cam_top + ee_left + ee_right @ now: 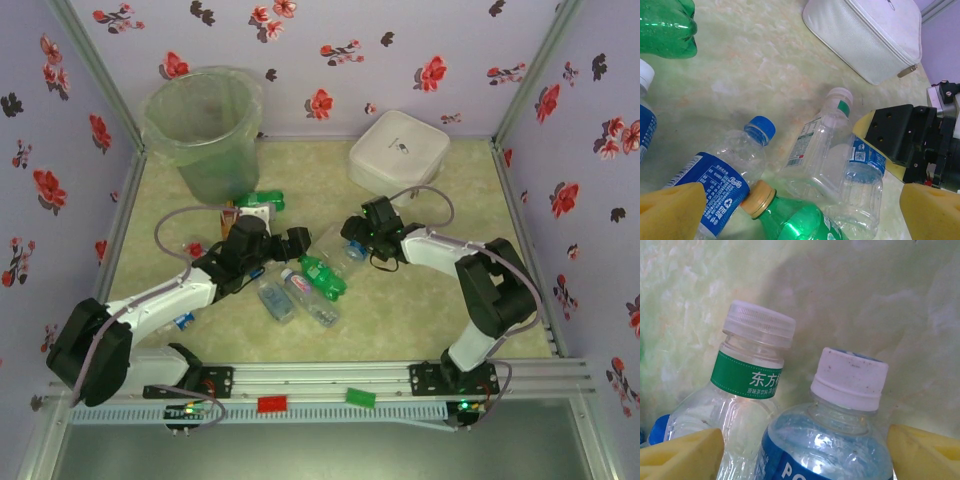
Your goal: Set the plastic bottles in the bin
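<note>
**Top view.** The bin [200, 130] stands at the far left corner of the table [450, 300]. A green bottle [262, 200] lies just beside its foot. A loose heap of bottles [300, 290] lies mid-table, well apart from the bin and between the two arms. The left claw [300, 243] hangs over the heap's far left edge and the right claw [350, 242] over its far right edge. The two claws face each other at close range. A white box [398, 150] sits at the far right. The table is pale green and marbled, and the walls [400, 50] are lilac with red and black flowers.

**Left wrist.** The left claw is spread wide with nothing in it, its yellow fingertips [670, 210] showing at the bottom corners. Just ahead of it and between the fingers lie four bottles. The blue-capped bottle [725, 170] is on the left, and the gold-capped green bottle [790, 217] has its cap against that bottle's label. To the right, the green-band bottle [820, 145] and the blue-label bottle [865, 180] lie side by side. The right claw's black body reaches toward those last two from the right.

**Right wrist.** The right claw stands open, its yellow fingertips [680, 455] on either side of two bottles. The green-band bottle is on the left and the blue-label bottle on the right, and their white caps point away from the claw. The right-hand finger is right up against the blue-label bottle. Whether the other finger touches the green-band bottle, I cannot tell.
</note>
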`<state>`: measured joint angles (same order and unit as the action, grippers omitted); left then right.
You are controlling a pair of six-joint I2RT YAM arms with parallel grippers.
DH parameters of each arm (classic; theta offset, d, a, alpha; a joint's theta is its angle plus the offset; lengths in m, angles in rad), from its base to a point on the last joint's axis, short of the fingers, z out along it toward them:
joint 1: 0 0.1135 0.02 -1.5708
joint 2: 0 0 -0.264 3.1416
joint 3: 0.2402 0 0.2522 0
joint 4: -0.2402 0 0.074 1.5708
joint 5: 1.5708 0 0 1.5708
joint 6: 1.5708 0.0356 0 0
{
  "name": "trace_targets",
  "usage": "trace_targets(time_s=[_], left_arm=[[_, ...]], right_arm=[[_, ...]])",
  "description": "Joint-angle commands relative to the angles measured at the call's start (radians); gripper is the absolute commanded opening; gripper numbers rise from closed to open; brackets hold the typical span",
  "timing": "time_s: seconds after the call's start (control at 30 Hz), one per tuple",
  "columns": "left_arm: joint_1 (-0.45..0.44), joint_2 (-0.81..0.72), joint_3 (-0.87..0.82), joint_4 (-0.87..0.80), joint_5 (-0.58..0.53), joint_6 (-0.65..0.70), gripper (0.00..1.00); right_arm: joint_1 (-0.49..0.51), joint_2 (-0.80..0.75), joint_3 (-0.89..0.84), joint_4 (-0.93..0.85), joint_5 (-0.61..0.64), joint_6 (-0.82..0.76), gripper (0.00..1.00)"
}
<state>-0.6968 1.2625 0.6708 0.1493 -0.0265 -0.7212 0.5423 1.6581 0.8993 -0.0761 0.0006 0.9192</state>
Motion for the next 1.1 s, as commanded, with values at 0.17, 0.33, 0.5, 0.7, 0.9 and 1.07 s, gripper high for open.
trace_targets(time_s=[0.17, 0.33, 0.5, 0.7, 0.9, 1.07], left_arm=[[-0.012, -0.001, 0.008, 0.004, -0.037, -0.004, 1.0], [-0.014, 0.001, 0.013, 0.004, -0.039, 0.005, 1.0], [-0.015, 0.006, 0.015, 0.007, -0.039, 0.005, 1.0], [-0.019, 0.0, 0.015, -0.009, -0.038, 0.0, 1.0], [-0.02, -0.016, 0.01, -0.021, -0.044, 0.01, 1.0], [-0.02, -0.011, 0.013, -0.01, -0.037, 0.019, 1.0]], right_arm=[[0.005, -0.025, -0.042, -0.034, 0.046, 0.019, 0.81], [0.005, -0.102, -0.085, -0.054, 0.087, 0.015, 0.81], [0.005, -0.116, -0.106, -0.05, 0.104, 0.012, 0.8], [0.004, -0.036, -0.085, -0.015, 0.068, 0.029, 0.79], [0.002, -0.011, -0.09, 0.001, 0.064, 0.04, 0.69], [-0.003, -0.06, -0.102, 0.009, 0.062, 0.033, 0.56]])
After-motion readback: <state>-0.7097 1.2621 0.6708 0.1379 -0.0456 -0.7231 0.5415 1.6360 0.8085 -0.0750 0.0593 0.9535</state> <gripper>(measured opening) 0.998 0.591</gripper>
